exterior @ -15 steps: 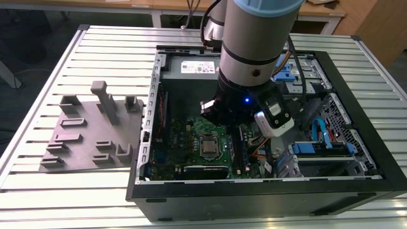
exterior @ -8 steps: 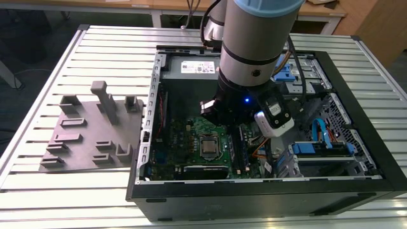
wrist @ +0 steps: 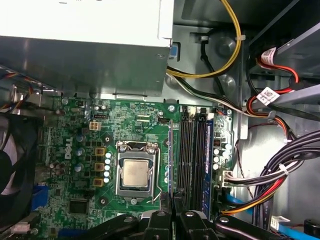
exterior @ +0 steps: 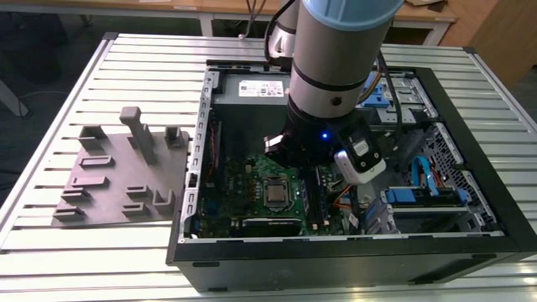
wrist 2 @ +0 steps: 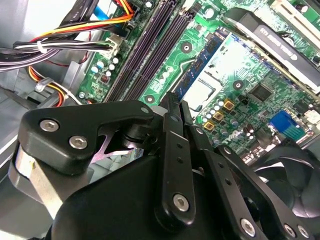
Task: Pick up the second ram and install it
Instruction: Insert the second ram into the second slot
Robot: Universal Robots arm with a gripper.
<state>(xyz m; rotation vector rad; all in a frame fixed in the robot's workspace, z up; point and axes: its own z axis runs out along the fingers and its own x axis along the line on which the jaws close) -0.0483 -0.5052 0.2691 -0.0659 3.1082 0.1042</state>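
Observation:
My gripper (wrist 2: pixel 172 107) (wrist: pixel 172 205) is shut on the second ram (wrist 2: pixel 202 62), a slim dark blue board. In the first wrist view the ram shows edge-on as a thin line (wrist: pixel 170 155) between the CPU socket (wrist: pixel 136 173) and the long black slots (wrist: pixel 192 155). It hangs above the green motherboard (wrist: pixel 130 120), parallel to the slots. Another blue stick (wrist: pixel 209 160) sits in the slot farthest from the CPU. In the exterior view the arm's wrist (exterior: pixel 323 145) reaches down into the open computer case (exterior: pixel 336 251) and hides the fingers.
The grey power supply (wrist: pixel 85 50) (exterior: pixel 251 88) stands close behind the motherboard. Bundled cables (wrist: pixel 280 170) crowd the side beyond the slots. A black fan (wrist: pixel 12 155) sits at the opposite edge. A grey slotted holder (exterior: pixel 117 170) lies on the table at the exterior view's left.

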